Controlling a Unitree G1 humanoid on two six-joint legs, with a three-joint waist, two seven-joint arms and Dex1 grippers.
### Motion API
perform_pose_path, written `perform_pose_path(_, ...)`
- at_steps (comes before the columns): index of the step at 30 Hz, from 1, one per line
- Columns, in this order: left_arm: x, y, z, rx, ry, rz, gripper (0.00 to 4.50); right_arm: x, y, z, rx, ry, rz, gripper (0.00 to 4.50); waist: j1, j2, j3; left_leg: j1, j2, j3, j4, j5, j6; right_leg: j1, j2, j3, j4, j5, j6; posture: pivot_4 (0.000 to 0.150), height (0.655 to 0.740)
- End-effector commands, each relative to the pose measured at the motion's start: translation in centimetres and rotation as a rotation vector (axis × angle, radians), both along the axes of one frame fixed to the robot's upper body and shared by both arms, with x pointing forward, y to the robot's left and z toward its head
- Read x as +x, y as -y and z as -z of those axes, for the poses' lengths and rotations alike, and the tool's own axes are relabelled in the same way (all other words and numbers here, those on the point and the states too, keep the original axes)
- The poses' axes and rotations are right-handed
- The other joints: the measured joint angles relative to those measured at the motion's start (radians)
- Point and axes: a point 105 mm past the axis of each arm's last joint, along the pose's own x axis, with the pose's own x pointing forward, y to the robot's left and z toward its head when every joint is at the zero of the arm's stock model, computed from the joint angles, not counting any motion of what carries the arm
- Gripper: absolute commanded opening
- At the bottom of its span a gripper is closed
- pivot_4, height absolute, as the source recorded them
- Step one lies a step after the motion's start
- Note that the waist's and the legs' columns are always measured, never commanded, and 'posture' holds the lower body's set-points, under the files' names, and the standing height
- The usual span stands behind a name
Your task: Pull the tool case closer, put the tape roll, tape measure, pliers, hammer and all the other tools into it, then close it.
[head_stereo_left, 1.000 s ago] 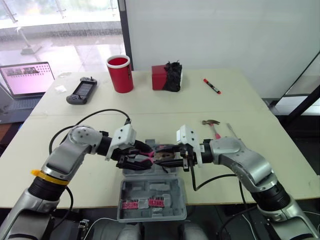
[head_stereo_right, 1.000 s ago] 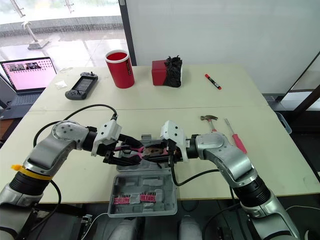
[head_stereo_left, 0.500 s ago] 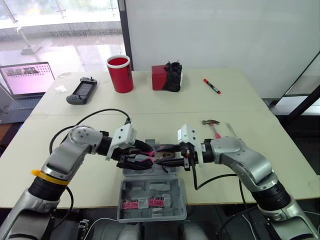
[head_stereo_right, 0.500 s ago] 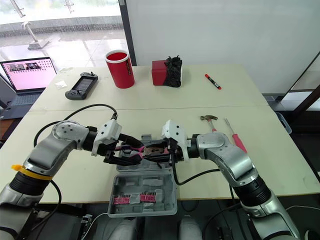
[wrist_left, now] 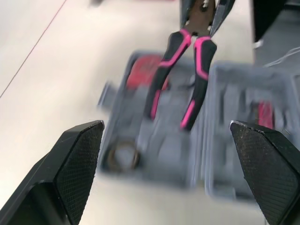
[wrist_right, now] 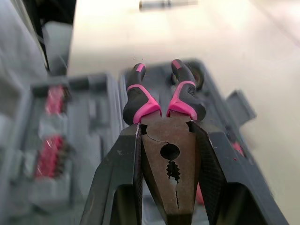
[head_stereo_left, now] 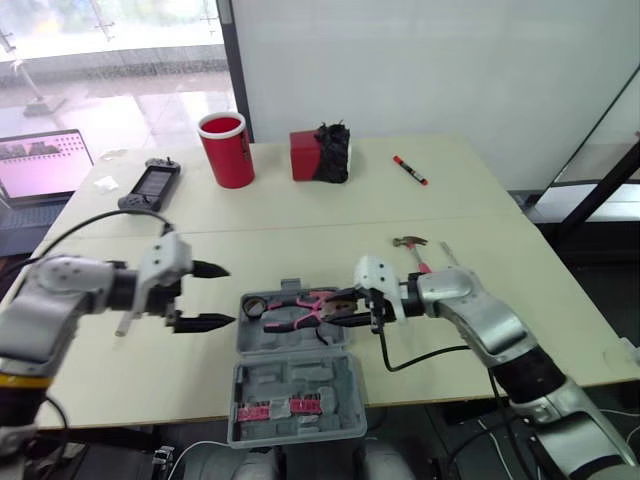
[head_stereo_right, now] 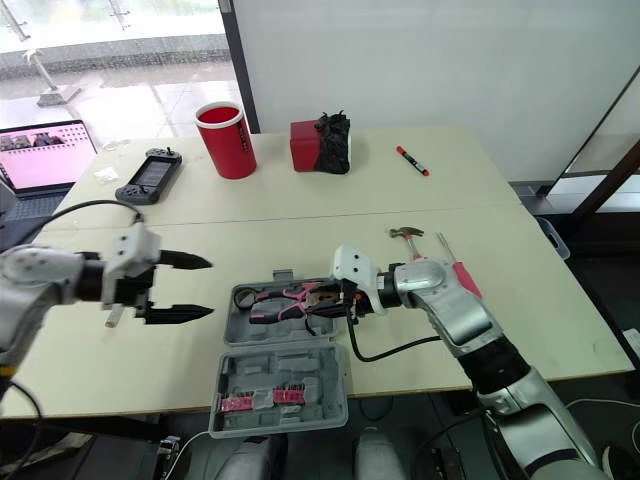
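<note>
The grey tool case (head_stereo_left: 291, 392) lies open near the table's front edge. Its far half holds a tape roll (head_stereo_left: 256, 304). My right gripper (head_stereo_left: 345, 306) is shut on the metal head of the pink-and-black pliers (wrist_right: 169, 161), and their handles (head_stereo_left: 300, 308) hang over that far half. My left gripper (head_stereo_left: 230, 295) stands open to the left of the case, apart from it, with nothing between its fingers (wrist_left: 79, 154). The hammer (head_stereo_left: 412, 243) lies on the table behind my right forearm, with a red-handled screwdriver (head_stereo_right: 463, 278) next to it.
At the back of the table stand a red cup (head_stereo_left: 225, 150) and a red-and-black box (head_stereo_left: 320, 156), with a red marker (head_stereo_left: 408, 170) to their right. A game controller (head_stereo_left: 150, 183) and a laptop (head_stereo_left: 45, 165) sit at the far left.
My left gripper has let go of the pliers' handles, opened and drawn back to the left. My right gripper keeps the pliers over the case. The camera view has shifted.
</note>
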Motion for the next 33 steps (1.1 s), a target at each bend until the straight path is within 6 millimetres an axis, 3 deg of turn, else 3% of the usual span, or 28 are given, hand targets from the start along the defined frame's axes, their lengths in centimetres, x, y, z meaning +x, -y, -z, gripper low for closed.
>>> perform_pose_path(1, -1.1, -1.2, -0.8, 0.004, 0.034, -0.037, 4.50, 0.3, -1.4, -0.3, -0.016, 0.081, -0.077, 0.99, -0.002, 0.000, 0.000, 0.000, 0.000, 0.000, 0.000, 0.000, 0.000, 0.000, 0.000, 0.000, 0.000, 0.000, 0.000, 0.150, 0.7400)
perform_pose_path(8, -3.6, -4.3, 1.5, 0.024, -0.025, -0.183, 4.50, 1.6, -3.3, 1.7, -0.040, 0.093, -0.098, 0.99, -0.005, 0.000, 0.000, 0.000, 0.001, 0.002, -0.001, 0.000, 0.000, -0.003, 0.001, 0.002, 0.003, 0.000, -0.001, 0.150, 0.7400)
perform_pose_path(17, -4.4, -4.7, 2.5, 0.027, -0.039, -0.224, 4.50, 1.9, -4.9, 1.9, -0.028, 0.099, -0.144, 0.99, -0.002, 0.000, 0.000, 0.000, 0.001, 0.001, -0.001, 0.000, -0.001, -0.003, 0.000, 0.001, 0.003, -0.001, -0.002, 0.150, 0.7400)
perform_pose_path(22, -4.5, -4.9, 3.0, 0.031, -0.039, -0.243, 4.50, 1.8, -5.9, 3.1, -0.046, 0.077, -0.162, 0.99, -0.008, 0.000, 0.000, 0.002, 0.002, 0.002, -0.001, 0.000, -0.001, -0.003, 0.001, 0.002, 0.004, 0.000, -0.003, 0.150, 0.7400)
perform_pose_path(33, -3.9, -4.6, 3.6, 0.027, -0.032, -0.244, 4.50, 1.7, -6.8, 2.5, -0.001, 0.068, -0.204, 0.99, -0.007, 0.000, 0.000, 0.002, 0.009, 0.004, -0.002, 0.000, -0.001, -0.005, 0.008, 0.002, 0.003, 0.002, -0.007, 0.150, 0.7400)
